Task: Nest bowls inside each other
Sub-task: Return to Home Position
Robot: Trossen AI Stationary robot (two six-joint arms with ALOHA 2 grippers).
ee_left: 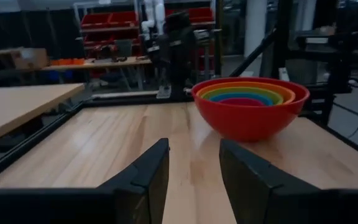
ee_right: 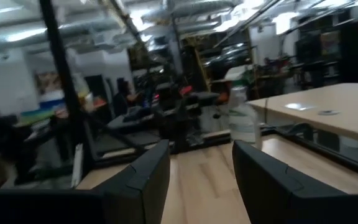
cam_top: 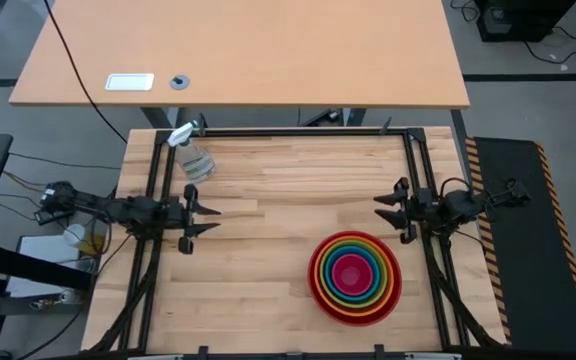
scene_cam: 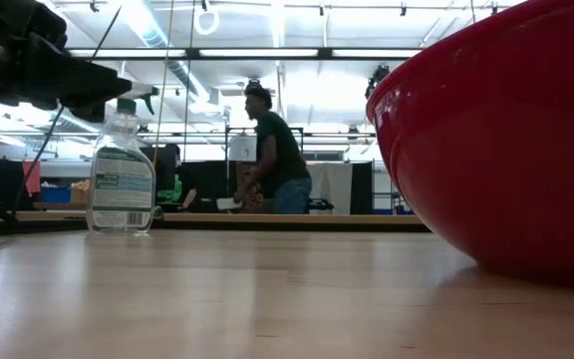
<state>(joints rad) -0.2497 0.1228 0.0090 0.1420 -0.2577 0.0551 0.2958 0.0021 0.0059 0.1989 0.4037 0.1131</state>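
The bowls (cam_top: 355, 277) sit nested in one stack on the table's near right part: red outermost, then orange, lime green, blue, with magenta pink at the centre. The left wrist view shows the bowls (ee_left: 250, 102) resting by the red bowl's base on the wood. The low view shows the red bowl's wall (scene_cam: 506, 140) close up. My left gripper (cam_top: 213, 219) hovers open at the table's left edge, fingers pointing level toward the right. My right gripper (cam_top: 380, 211) hovers open at the right edge, above and behind the stack, pointing left. Neither touches anything.
A clear spray bottle (cam_top: 192, 152) with a white nozzle stands upright at the table's far left, also the spray bottle (scene_cam: 121, 175) in the low view. A dark metal frame (cam_top: 288, 132) borders the table. A second desk lies beyond. A person (scene_cam: 272, 155) stands far behind.
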